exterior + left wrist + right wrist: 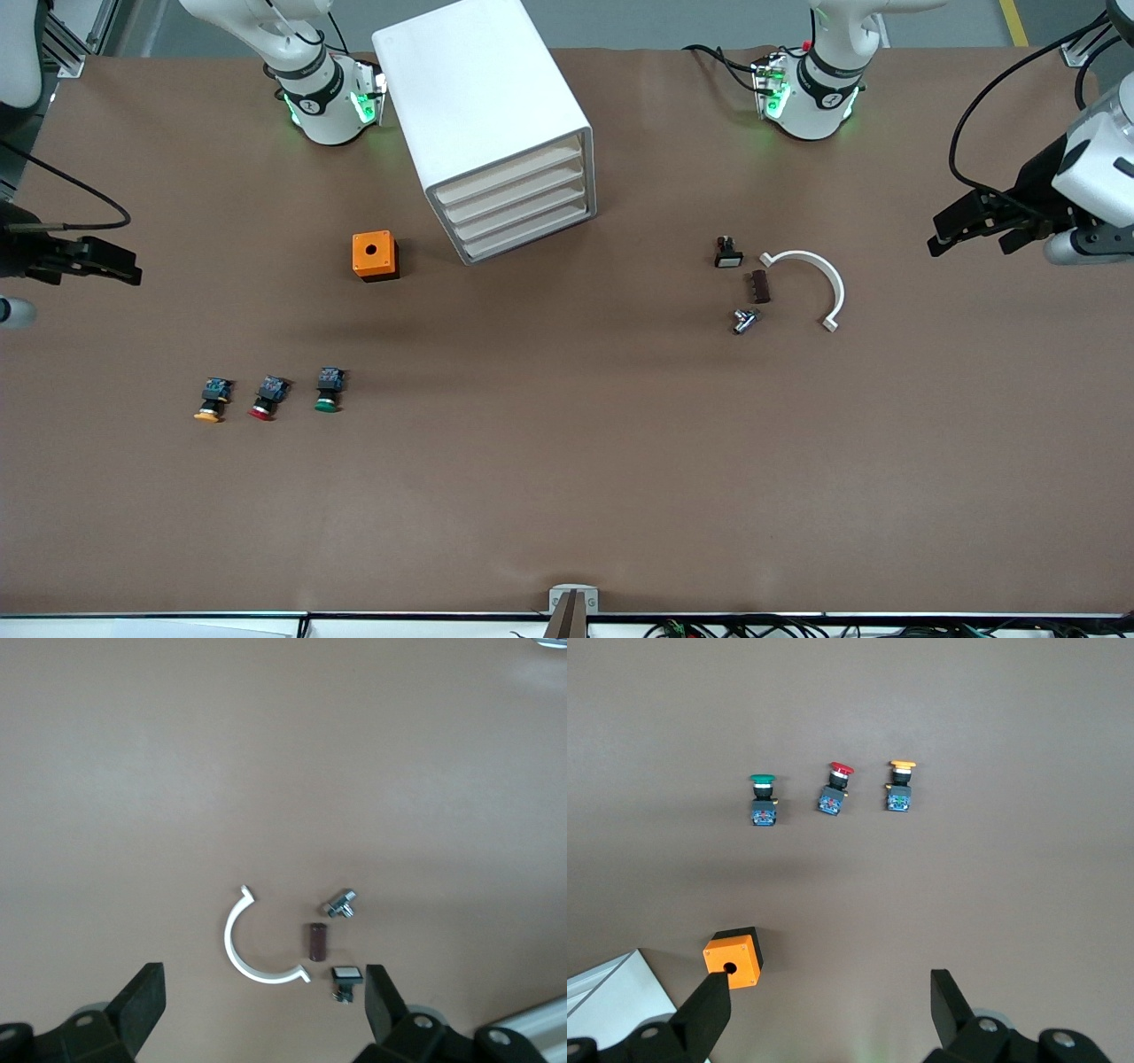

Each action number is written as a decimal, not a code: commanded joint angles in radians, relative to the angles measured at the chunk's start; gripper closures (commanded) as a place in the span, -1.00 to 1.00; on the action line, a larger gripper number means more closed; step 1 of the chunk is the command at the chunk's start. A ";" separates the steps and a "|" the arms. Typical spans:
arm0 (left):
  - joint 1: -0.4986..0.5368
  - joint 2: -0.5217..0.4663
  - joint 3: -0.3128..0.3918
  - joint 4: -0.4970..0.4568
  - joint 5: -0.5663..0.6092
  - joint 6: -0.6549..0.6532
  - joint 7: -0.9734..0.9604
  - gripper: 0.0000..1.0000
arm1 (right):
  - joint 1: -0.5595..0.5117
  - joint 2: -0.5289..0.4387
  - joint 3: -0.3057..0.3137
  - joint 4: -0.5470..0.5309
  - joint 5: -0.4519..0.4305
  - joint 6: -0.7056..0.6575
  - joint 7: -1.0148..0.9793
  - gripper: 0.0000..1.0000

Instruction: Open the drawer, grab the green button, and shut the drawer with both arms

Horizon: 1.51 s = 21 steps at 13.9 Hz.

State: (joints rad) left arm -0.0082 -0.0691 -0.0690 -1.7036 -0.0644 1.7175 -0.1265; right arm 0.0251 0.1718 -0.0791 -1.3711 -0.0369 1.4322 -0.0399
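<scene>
Front view: we find the cabinet [496, 124] with every drawer [523, 232] shut, fronts angled toward the left arm's end. The left gripper [941, 241] and right gripper [133, 270] hover at the table's two ends, jaws released and empty.

Right wrist view: the button [762, 797] lies below that gripper, cap pointing away, so we judge the right arm nearer.
</scene>
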 commanded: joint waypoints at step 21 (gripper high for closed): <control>0.001 0.121 0.009 0.199 0.051 -0.052 -0.032 -0.99 | -0.007 -0.274 0.010 -0.241 0.068 0.049 0.068 -1.00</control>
State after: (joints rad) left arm -0.0049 0.0381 -0.0616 -1.5382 -0.0361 1.6915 -0.1593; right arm 0.0369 -0.0234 -0.0756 -1.5185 0.0157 1.4371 0.0131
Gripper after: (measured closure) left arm 0.000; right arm 0.000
